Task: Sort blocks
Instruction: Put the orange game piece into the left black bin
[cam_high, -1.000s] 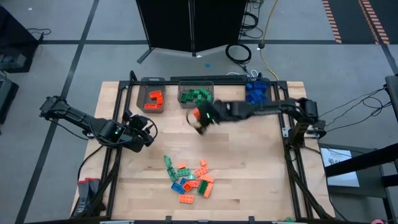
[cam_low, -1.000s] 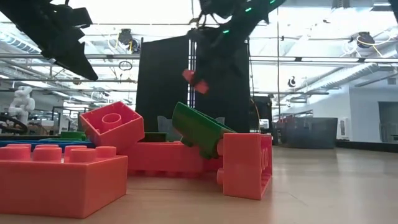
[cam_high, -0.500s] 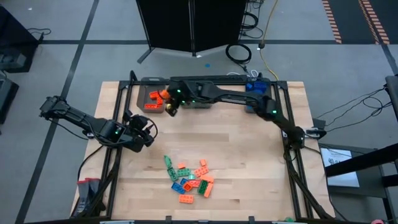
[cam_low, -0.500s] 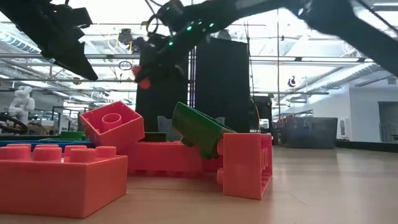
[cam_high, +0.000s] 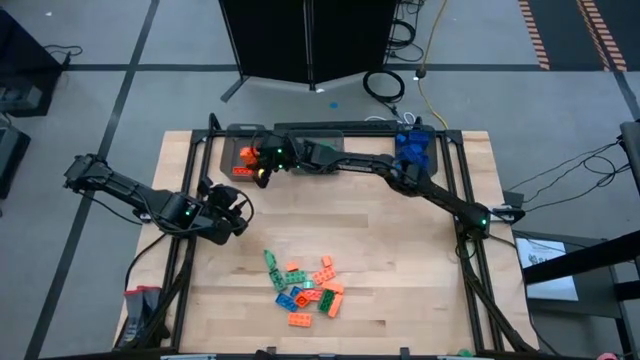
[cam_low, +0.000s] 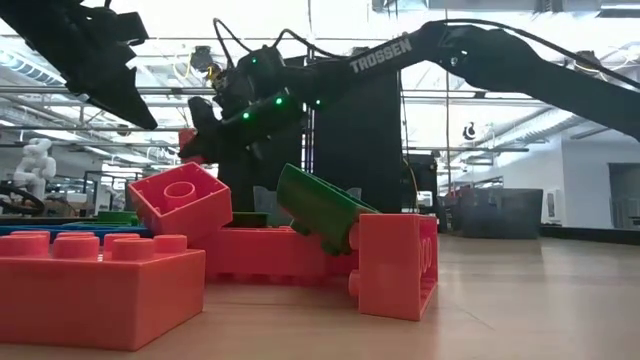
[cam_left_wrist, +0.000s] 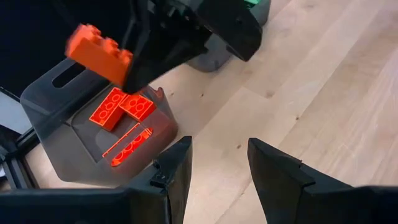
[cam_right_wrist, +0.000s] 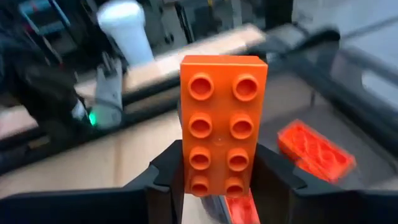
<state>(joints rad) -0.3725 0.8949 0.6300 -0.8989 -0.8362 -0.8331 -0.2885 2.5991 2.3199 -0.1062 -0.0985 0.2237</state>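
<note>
My right gripper (cam_high: 258, 162) reaches across the far side of the table and is shut on an orange brick (cam_right_wrist: 224, 124). The brick hangs over the leftmost grey bin (cam_high: 245, 157). The left wrist view shows that brick (cam_left_wrist: 99, 46) above the bin (cam_left_wrist: 74, 118), where several orange bricks lie. A pile of orange, green and blue blocks (cam_high: 305, 285) rests on the table near its front. My left gripper (cam_left_wrist: 217, 168) stands open at the table's left (cam_high: 232, 212), with nothing between its fingers. My right gripper pinches the orange brick by its two long sides, near one end (cam_right_wrist: 189, 177), between its two fingers (cam_right_wrist: 163, 183). The fingers come slanting down from the table's right. The brick sticks out past them, studs facing the wrist camera, lifted clear above the bin.
A middle bin (cam_high: 318, 150) holds green bricks, and a third (cam_high: 412, 148) at the far right holds blue ones. Bare wood lies between the bins and the pile. Large orange and green bricks (cam_low: 300, 240) fill the low view's foreground.
My right gripper has swung from in front of the green bin toward the table's left along the far edge, sinking a little and tipping. It has carried the orange brick, still held, over the leftmost bin.
</note>
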